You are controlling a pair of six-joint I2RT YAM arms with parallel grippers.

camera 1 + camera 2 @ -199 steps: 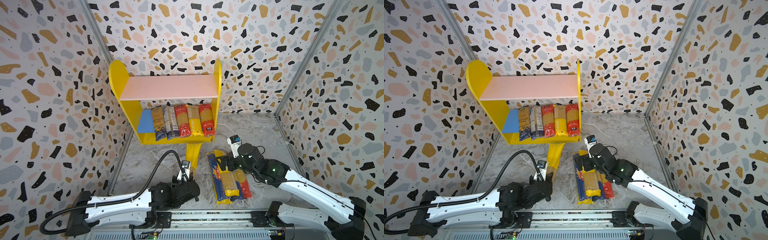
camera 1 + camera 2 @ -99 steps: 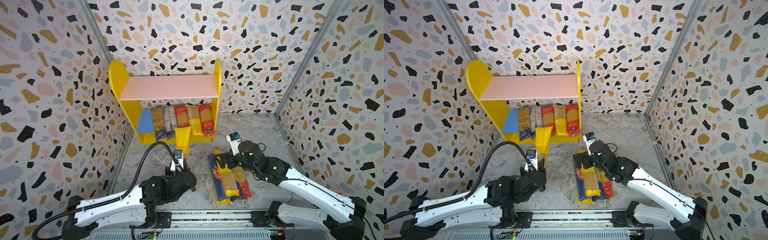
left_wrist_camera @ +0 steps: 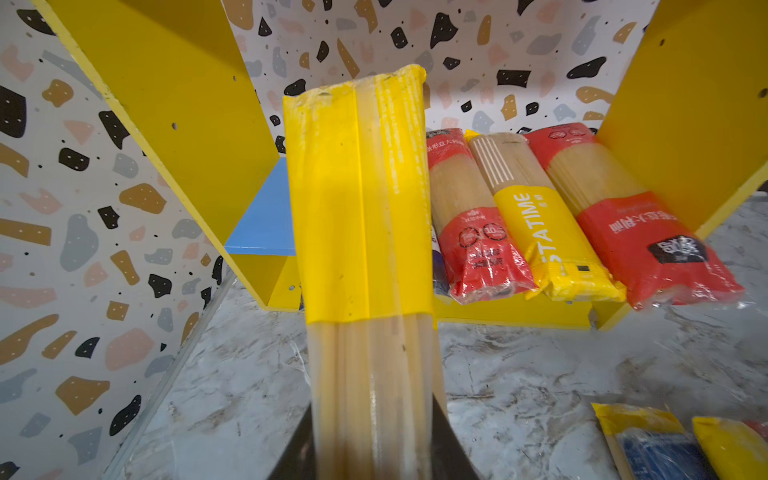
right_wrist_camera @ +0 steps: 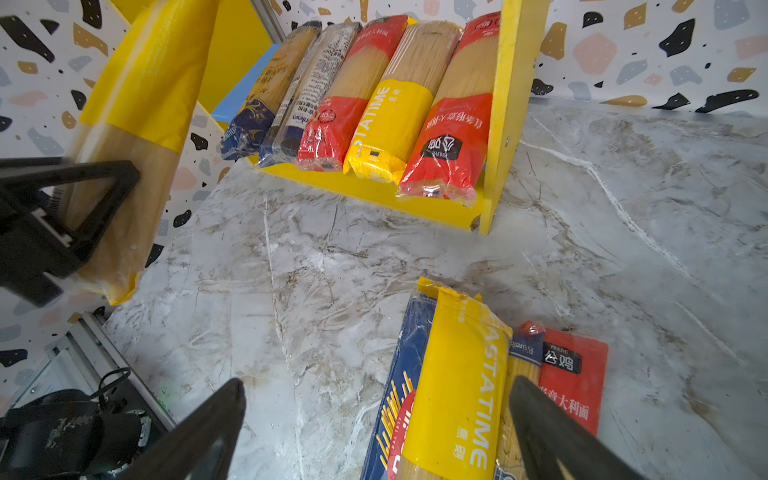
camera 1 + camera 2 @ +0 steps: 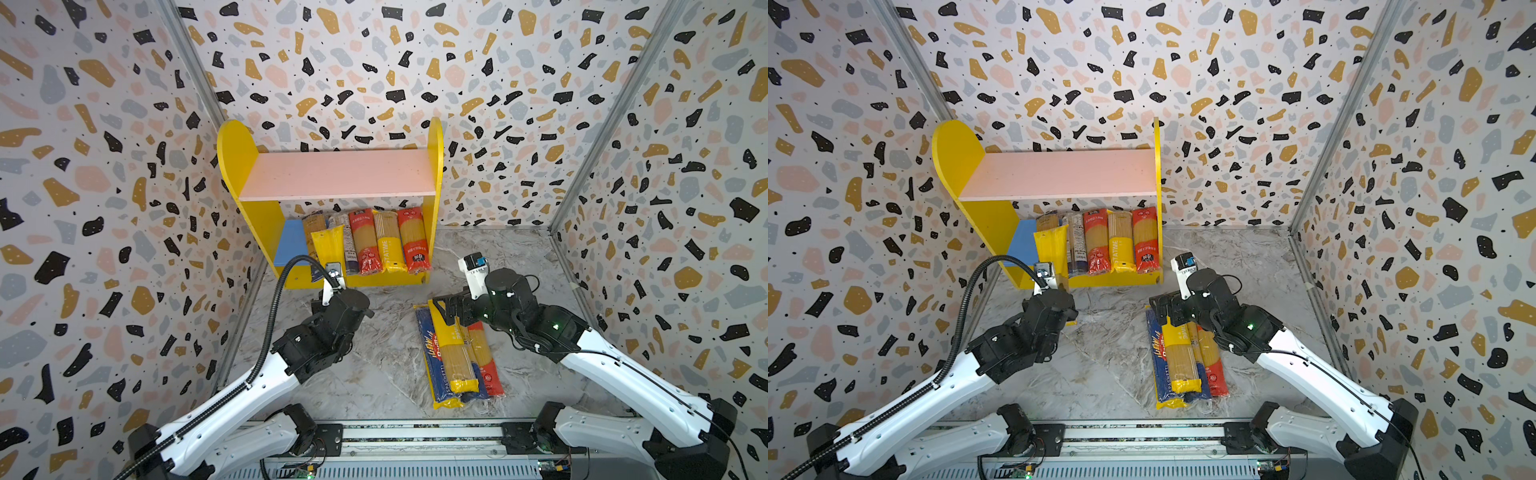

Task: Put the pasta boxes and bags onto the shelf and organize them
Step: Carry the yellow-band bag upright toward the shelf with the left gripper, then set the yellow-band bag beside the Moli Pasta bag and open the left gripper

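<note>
The left gripper (image 3: 370, 440) is clamped narrowly on the bare-noodle end of a yellow-ended spaghetti pack (image 3: 361, 208), one black finger (image 4: 104, 187) pressed flat against its side. The pack is clear of the marble floor (image 5: 386, 374) and tilts up toward the shelf (image 5: 249, 166). A second ago, in both top views, this pack sat low at centre frame, its far end just short of the shelf's base. Now it has travelled up and to the left, and its yellow end (image 5: 328, 249) overlaps the leftmost of the row of five packs (image 5: 374, 245) on the blue lower board (image 5: 291, 245); whether it touches them cannot be told. The left arm has swung the same way. That row lies as before, and the pink upper board (image 5: 336, 174) is bare. At right of centre the right gripper (image 4: 374, 424) is spread wide and holds nothing, hovering over the upper end of the floor pile much as it did a second ago. The pile has not moved: a dark blue Barilla pack (image 5: 432, 357), a yellow pack (image 5: 455, 353) on top and a red pack (image 5: 486, 365) beside it.
</note>
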